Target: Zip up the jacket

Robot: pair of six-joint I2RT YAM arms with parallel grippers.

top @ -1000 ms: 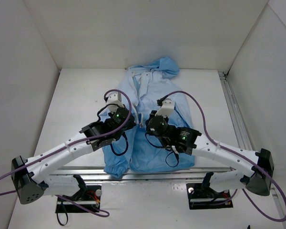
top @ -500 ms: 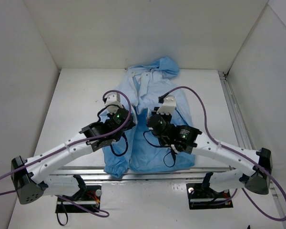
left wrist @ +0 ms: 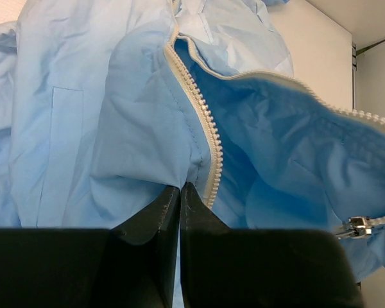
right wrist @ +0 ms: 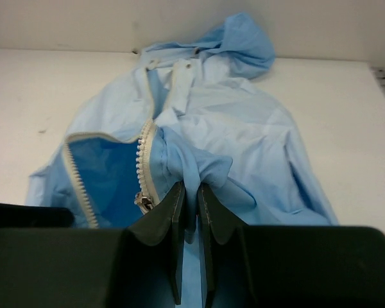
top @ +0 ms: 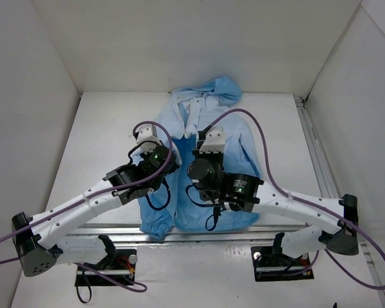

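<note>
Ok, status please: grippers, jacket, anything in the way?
Left gripper shut on jacket edge beside zipper. Right gripper shut on bunched jacket front. Zipper open. Nothing blocking.

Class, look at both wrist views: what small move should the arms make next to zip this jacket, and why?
Probably draw the right gripper and its pinched fabric toward the left gripper, closing the gap. Both are shut on the jacket, yet the two rows of zipper teeth lie spread apart, with the slider on one row only.

No legible text, label, brand or number anywhere.
</note>
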